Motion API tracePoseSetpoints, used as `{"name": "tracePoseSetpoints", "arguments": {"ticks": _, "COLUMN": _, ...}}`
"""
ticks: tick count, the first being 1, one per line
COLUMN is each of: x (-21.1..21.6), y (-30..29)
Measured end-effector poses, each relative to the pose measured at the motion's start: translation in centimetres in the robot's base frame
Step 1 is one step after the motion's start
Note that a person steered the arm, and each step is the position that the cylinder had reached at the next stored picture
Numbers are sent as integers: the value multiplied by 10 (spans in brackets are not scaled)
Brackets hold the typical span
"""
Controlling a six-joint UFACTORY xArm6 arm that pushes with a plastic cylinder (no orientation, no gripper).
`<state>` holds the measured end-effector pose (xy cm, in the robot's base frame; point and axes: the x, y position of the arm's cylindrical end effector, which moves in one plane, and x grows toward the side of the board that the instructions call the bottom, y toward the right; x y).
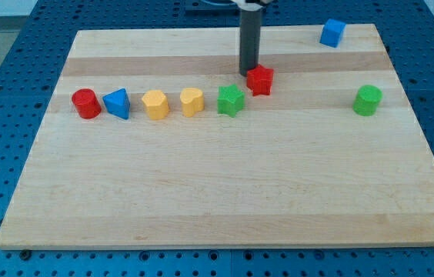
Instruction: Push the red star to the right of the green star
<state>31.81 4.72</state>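
The red star (261,80) lies on the wooden board just to the upper right of the green star (231,100), close to it with a small gap. My tip (248,72) stands at the red star's upper left edge, touching or nearly touching it. The dark rod rises from there to the view's top.
A row runs left from the green star: a yellow heart (191,101), a yellow hexagon (155,104), a blue triangle (117,103), a red cylinder (86,102). A green cylinder (368,100) sits at the right. A blue cube (332,32) sits at the top right. The wooden board (217,192) lies on a blue pegboard.
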Motion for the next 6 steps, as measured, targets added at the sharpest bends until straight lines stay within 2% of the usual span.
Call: {"name": "tracePoseSetpoints", "arguments": {"ticks": 6, "x": 48, "y": 13}}
